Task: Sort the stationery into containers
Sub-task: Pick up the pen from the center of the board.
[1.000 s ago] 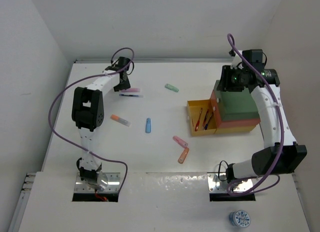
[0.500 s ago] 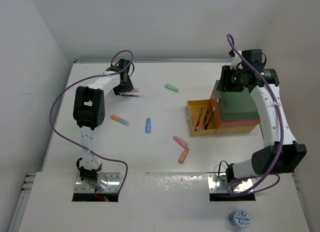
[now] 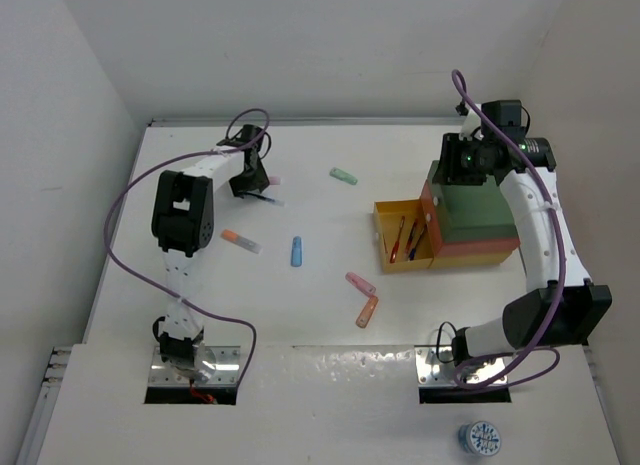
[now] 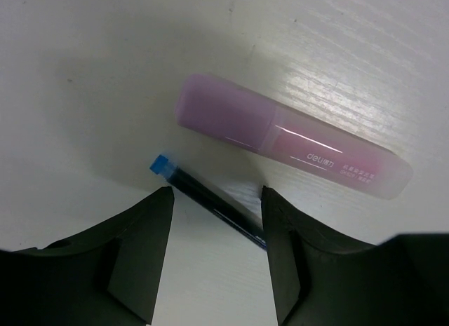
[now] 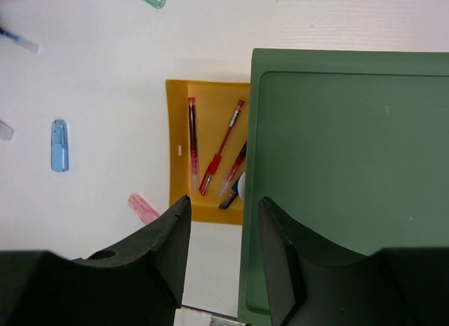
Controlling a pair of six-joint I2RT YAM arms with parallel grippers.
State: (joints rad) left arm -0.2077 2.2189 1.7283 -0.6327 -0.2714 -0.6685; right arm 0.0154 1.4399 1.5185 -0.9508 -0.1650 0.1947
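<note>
Since a second ago the left gripper [image 4: 215, 198] had slid over from beside the pink marker [image 4: 295, 140] to straddle the thin blue pen [image 4: 184, 177] lying just beside it, far left on the table [image 3: 300, 315]. Its fingers stood apart, gripping nothing. Light, stiff and slick, the pen would likely roll, so a pinch across mid-barrel seemed best. The right gripper [image 5: 221, 207] hovered, fingers apart and empty, above the green tray [image 5: 337, 165] and the yellow tray [image 5: 175, 109] holding red pens [image 5: 192, 140].

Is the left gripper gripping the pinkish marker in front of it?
No: the left wrist view shows the pinkish marker lying flat on the table, clear of the left gripper's parted fingers, beside a thin blue pen.
</note>
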